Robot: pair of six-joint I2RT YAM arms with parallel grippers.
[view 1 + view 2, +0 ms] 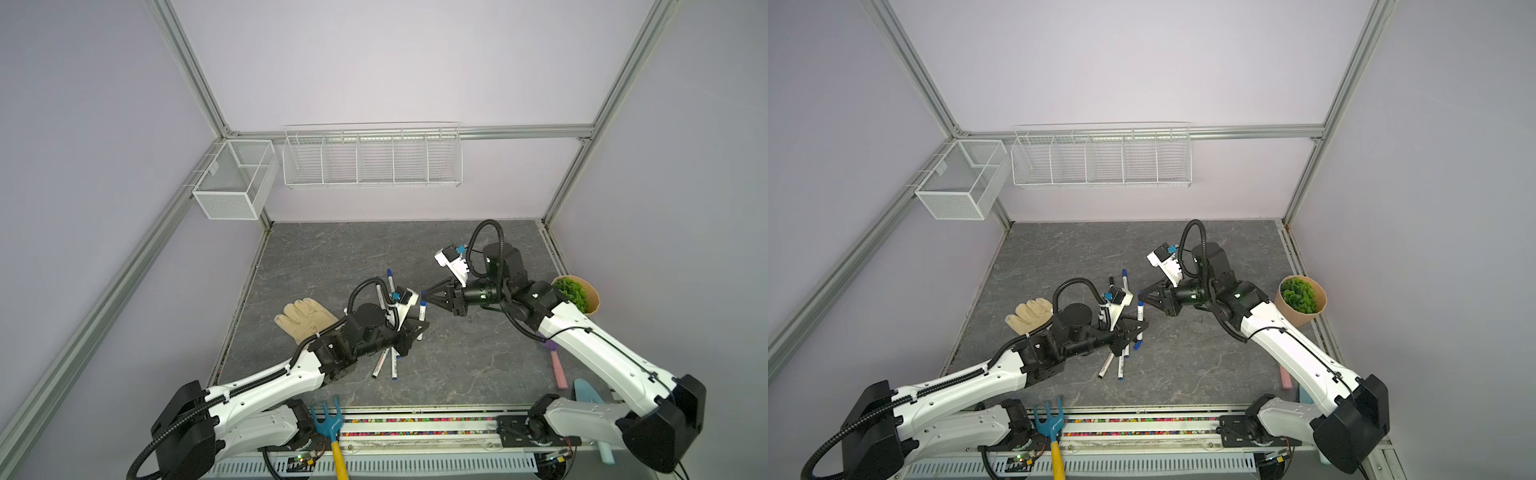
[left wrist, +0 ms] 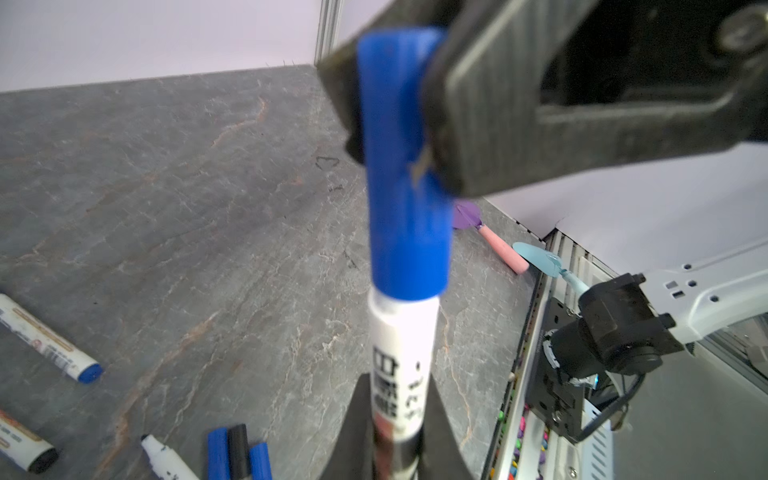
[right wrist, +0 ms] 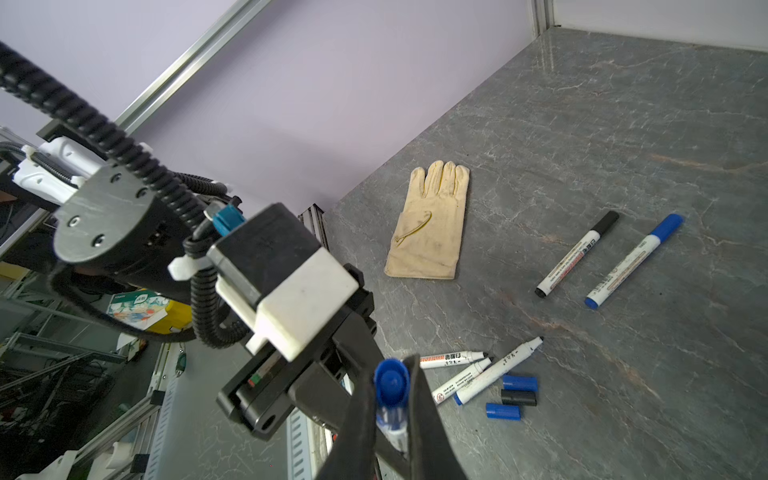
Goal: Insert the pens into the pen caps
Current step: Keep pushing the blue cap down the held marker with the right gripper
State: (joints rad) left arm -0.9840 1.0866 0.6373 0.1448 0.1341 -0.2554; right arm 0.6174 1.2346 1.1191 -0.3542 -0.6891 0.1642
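My left gripper (image 2: 397, 409) is shut on a white-barrelled pen (image 2: 402, 353), held off the table. A blue pen cap (image 2: 405, 174) sits over that pen's tip, and my right gripper (image 3: 392, 374) is shut on the cap (image 3: 390, 384). In both top views the grippers meet mid-table, left (image 1: 419, 329) and right (image 1: 424, 294), with the pen (image 1: 1140, 311) between them. Three uncapped pens (image 3: 478, 374) lie beside two blue caps (image 3: 520, 383) and a black cap (image 3: 518, 397). Two capped pens (image 3: 602, 257) lie farther off.
A tan glove (image 1: 305, 318) lies left of my left arm. A potted plant (image 1: 577, 297) stands at the right edge, with a pink-handled tool (image 1: 557, 370) and a pale blue trowel (image 1: 590, 399) near it. A blue garden fork (image 1: 328, 424) sits at the front. Wire baskets (image 1: 372, 160) hang on the back wall.
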